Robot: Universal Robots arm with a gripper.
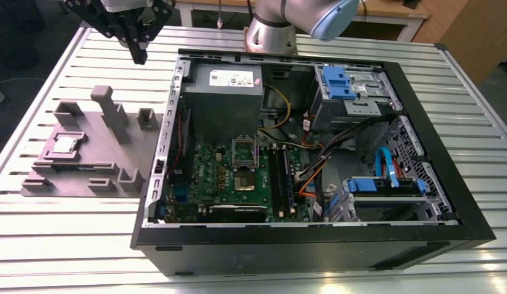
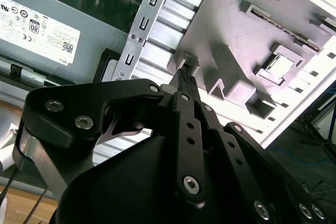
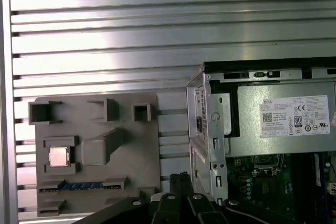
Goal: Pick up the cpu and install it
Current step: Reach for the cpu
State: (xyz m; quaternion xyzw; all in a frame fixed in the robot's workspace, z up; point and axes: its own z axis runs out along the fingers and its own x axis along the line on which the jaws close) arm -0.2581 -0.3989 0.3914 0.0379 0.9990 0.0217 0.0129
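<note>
- Still the approach step, pick not begun — the cpu (image 1: 65,144) sits in a pocket of the tray (image 1: 96,160).
- The gripper (image 1: 138,56) hangs high, just off the tray's edge, jaws pressed together and empty — a grab calls for spreading them.

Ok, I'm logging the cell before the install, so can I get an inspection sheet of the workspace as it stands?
Surface: ribbed metal table.
Job's things: cpu seated in a pocket of the grey tray; open computer case beside it.
Clutter: nothing seen.
Grippers: claw shut, holding nothing, hanging above the table, apart from the cpu.
Cables: blue lead and other wires inside the case.
Surroundings: wooden bench behind the table.
</note>
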